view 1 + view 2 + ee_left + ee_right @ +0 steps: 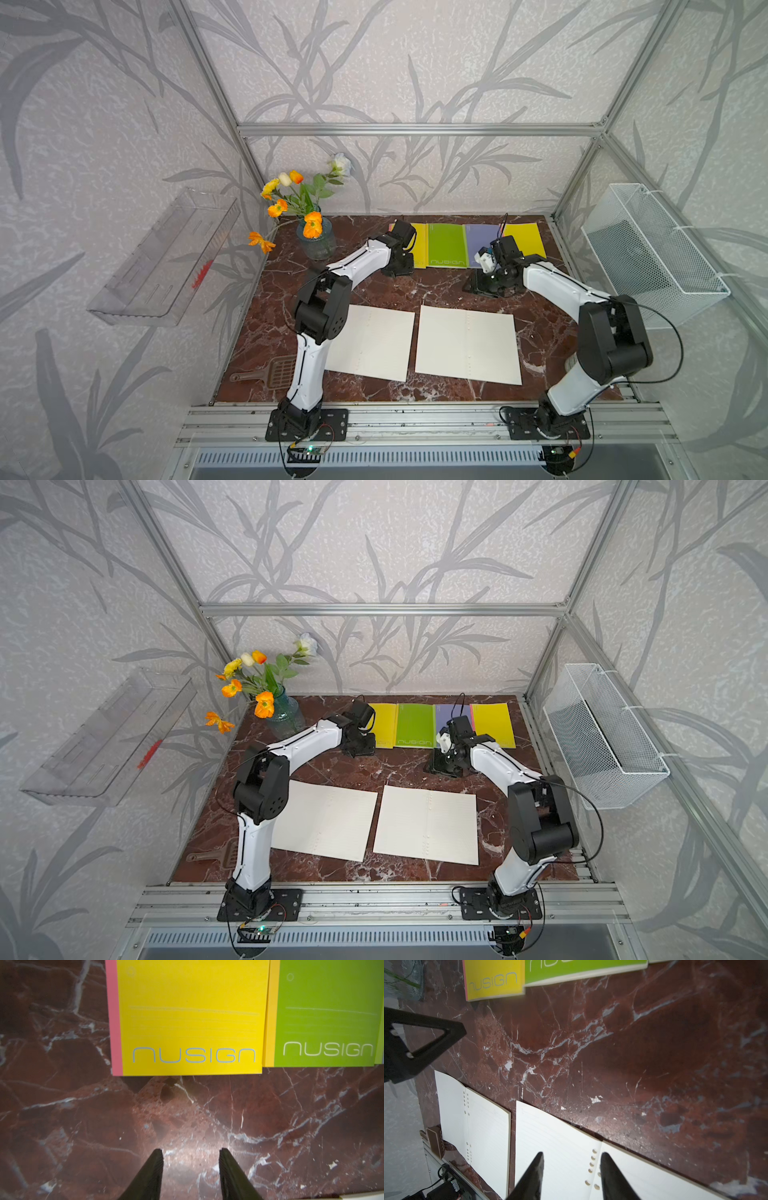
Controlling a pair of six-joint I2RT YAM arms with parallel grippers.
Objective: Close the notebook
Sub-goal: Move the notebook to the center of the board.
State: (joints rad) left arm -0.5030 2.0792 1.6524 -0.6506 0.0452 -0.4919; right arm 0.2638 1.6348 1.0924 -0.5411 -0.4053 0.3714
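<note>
The dark red marble table lies bare under both pairs of fingers. A wire basket hangs on the wall well to the right of the right fingers, and a clear tray hangs well to the left of the left ones.

Two notebooks lie open and flat, side by side. In the top views the right open notebook starts just nearer the robot than the right gripper. In the right wrist view the right fingers show against its pages beside the punched holes; I cannot tell whether they touch. The left open notebook is well back from the left gripper, towards the robot.

A row of closed notebooks lies beyond both grippers. The yellow notebook is just ahead of the left fingers, apart from them, with the green notebook next to it.

A vase of flowers stands to the left of the left fingers.

Both pairs of fingers are spread, with nothing between them.
</note>
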